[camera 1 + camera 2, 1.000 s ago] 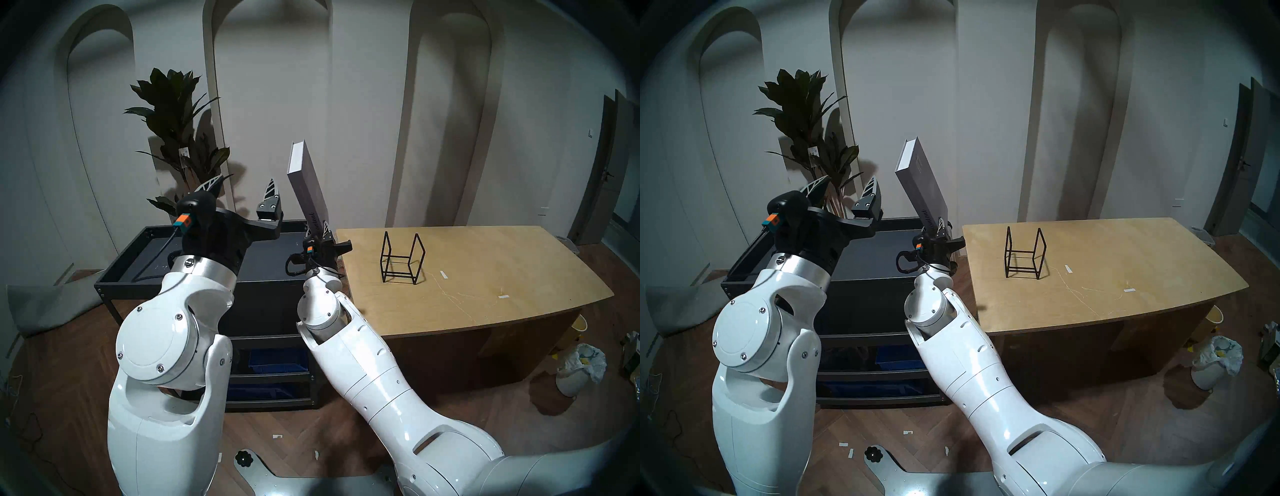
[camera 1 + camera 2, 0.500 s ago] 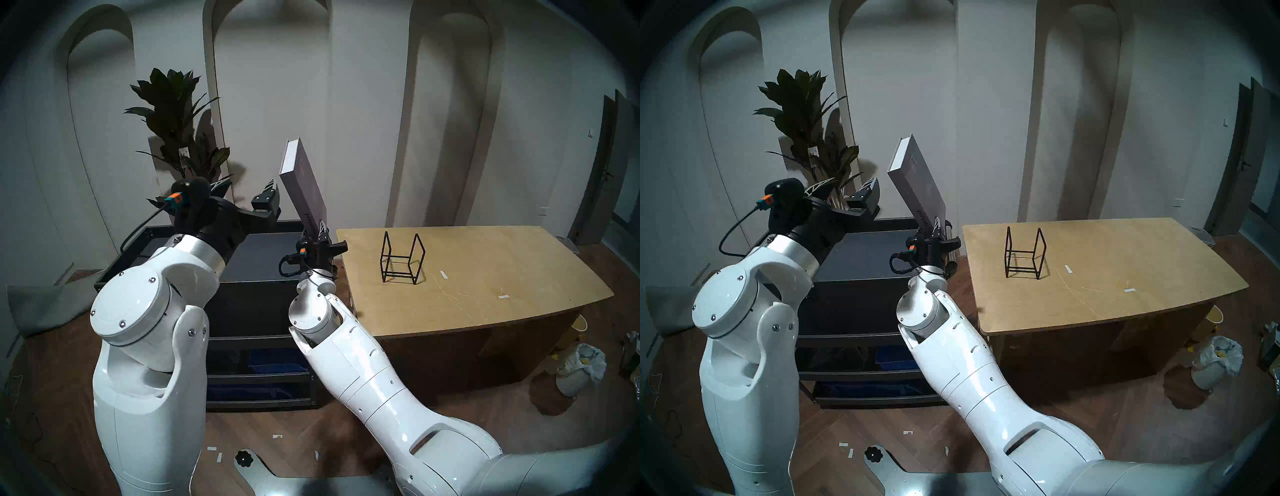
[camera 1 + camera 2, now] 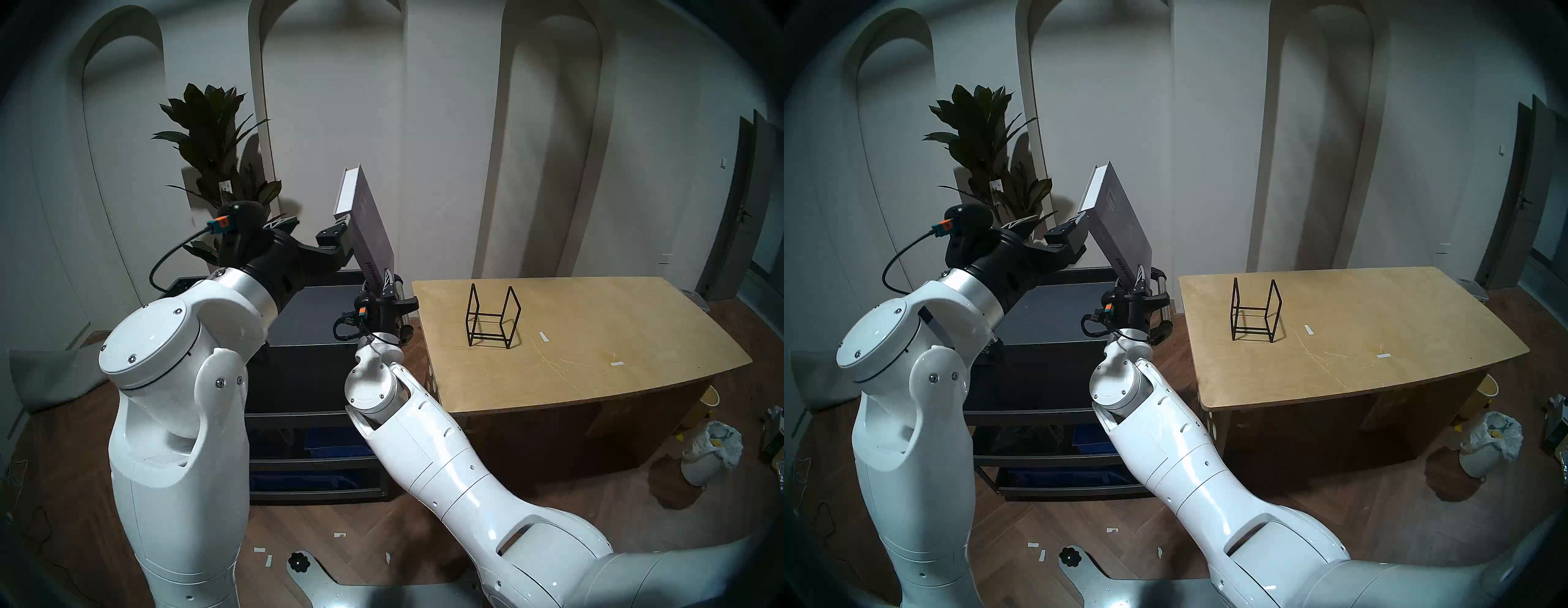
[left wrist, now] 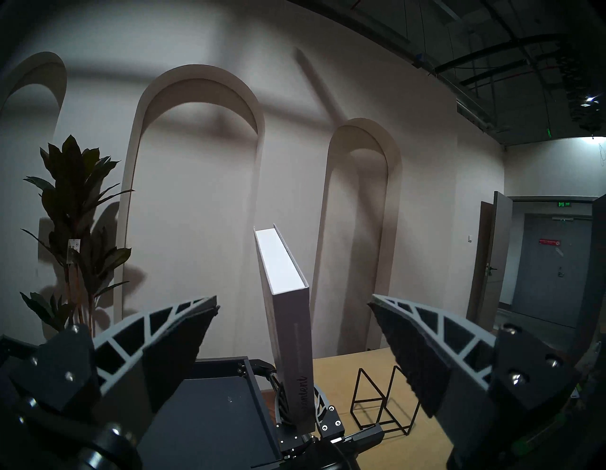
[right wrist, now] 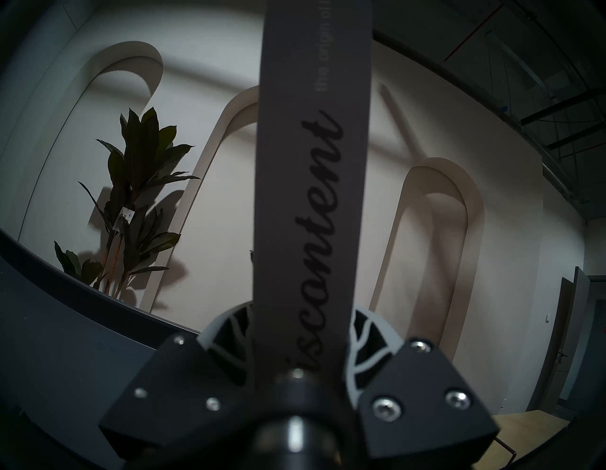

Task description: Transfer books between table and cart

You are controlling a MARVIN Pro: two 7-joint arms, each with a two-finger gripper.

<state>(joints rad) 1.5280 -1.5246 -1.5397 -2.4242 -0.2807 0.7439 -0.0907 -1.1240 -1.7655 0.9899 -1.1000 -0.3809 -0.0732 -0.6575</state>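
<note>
The book [image 3: 368, 220] stands tilted above the cart [image 3: 314, 310], pinched low by the right claw [image 3: 384, 285] — the left claw [image 4: 295, 331] gapes wide facing it, seemingly for a handover.

Pale grey book [image 3: 370, 220], white page edges up, stands tilted above the black cart [image 3: 322, 305], beside the plywood table [image 3: 594, 339].

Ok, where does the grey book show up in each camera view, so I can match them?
Head stereo left: book centre, tilted, above the cart.
Head stereo right: book left of centre, same tilt.
Left wrist: book centre, upright, between the open left claw's fingers.
Right wrist: book fills the centre, spine facing.
Shared landmark: the plant, left of the book in all four.
</note>
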